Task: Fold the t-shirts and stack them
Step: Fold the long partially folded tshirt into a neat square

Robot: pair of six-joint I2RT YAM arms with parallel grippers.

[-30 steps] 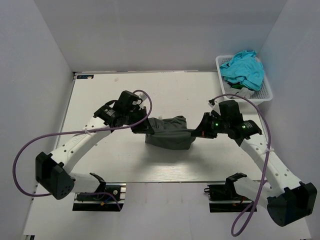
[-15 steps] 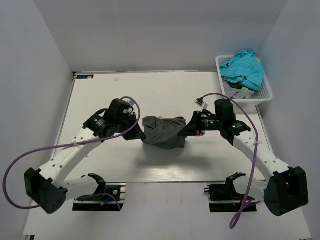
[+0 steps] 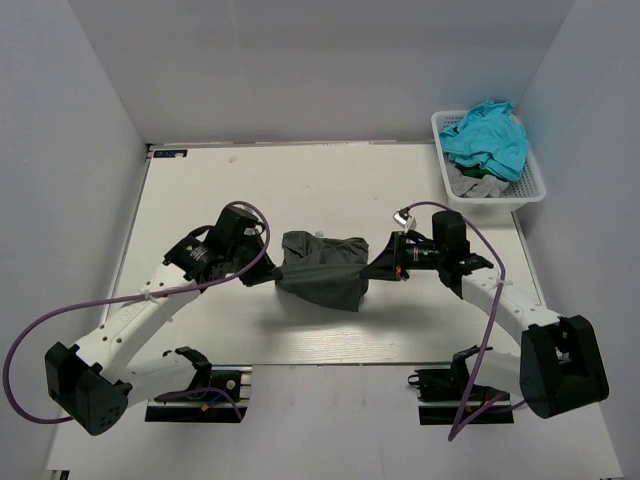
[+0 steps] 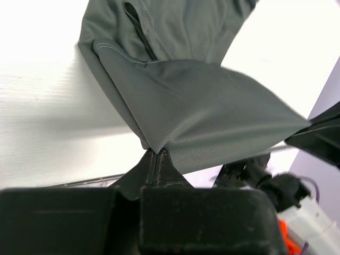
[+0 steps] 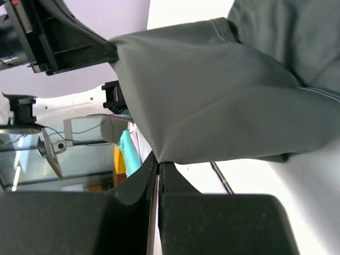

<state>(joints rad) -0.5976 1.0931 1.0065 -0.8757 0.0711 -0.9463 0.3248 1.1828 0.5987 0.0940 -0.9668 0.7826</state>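
Observation:
A dark charcoal-grey t-shirt (image 3: 322, 267) hangs bunched between my two grippers above the middle of the white table (image 3: 200, 190). My left gripper (image 3: 268, 272) is shut on its left edge; in the left wrist view the jaws pinch a fold of the cloth (image 4: 202, 106) at the fingertips (image 4: 155, 155). My right gripper (image 3: 375, 265) is shut on its right edge; in the right wrist view the cloth (image 5: 223, 90) fans out from the closed tips (image 5: 159, 162). A turquoise t-shirt (image 3: 487, 135) and a pale grey one (image 3: 478, 184) lie in the basket.
A white plastic lattice basket (image 3: 532, 185) stands at the table's back right corner. White walls close in the table on the left, back and right. Purple cables loop from both arms.
Both grippers have moved to the left and lowered slightly with the charcoal t-shirt held between them. The shirt has shifted left and hangs more stretched between the jaws.

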